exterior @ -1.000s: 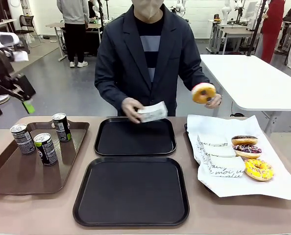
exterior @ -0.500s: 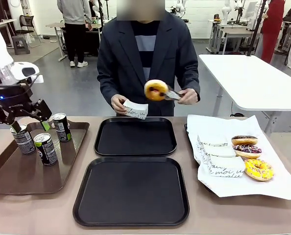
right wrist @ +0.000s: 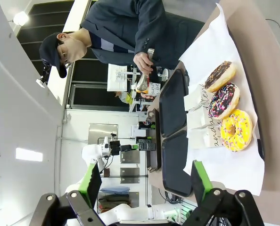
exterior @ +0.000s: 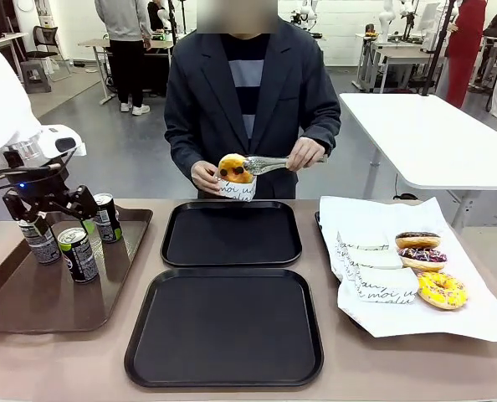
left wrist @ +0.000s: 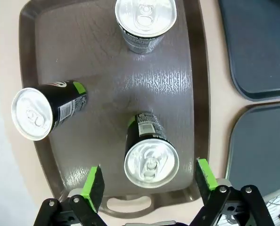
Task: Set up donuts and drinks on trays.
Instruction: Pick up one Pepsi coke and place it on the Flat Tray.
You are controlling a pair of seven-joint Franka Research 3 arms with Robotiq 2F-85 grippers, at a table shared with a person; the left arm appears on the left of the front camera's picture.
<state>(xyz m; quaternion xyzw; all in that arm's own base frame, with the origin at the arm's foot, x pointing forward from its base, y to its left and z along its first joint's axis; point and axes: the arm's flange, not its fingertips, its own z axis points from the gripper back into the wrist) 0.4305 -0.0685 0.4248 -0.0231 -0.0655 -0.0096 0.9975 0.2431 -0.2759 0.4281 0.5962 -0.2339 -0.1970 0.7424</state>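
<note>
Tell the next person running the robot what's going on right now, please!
Left gripper: jaws open over one slim black drink can, one of three on the long brown plastic tray; nothing gripped.
Right gripper: jaws open, holding nothing.
Person: one hand holds a white paper sleeve; the other hand sets a yellow-orange ring donut in it with metal tongs.
Three more donuts lie on the white paper sheet.
Done: nothing on the two square black plastic trays yet.
Left: sleeve the donuts, move donuts and cans onto trays.
</note>
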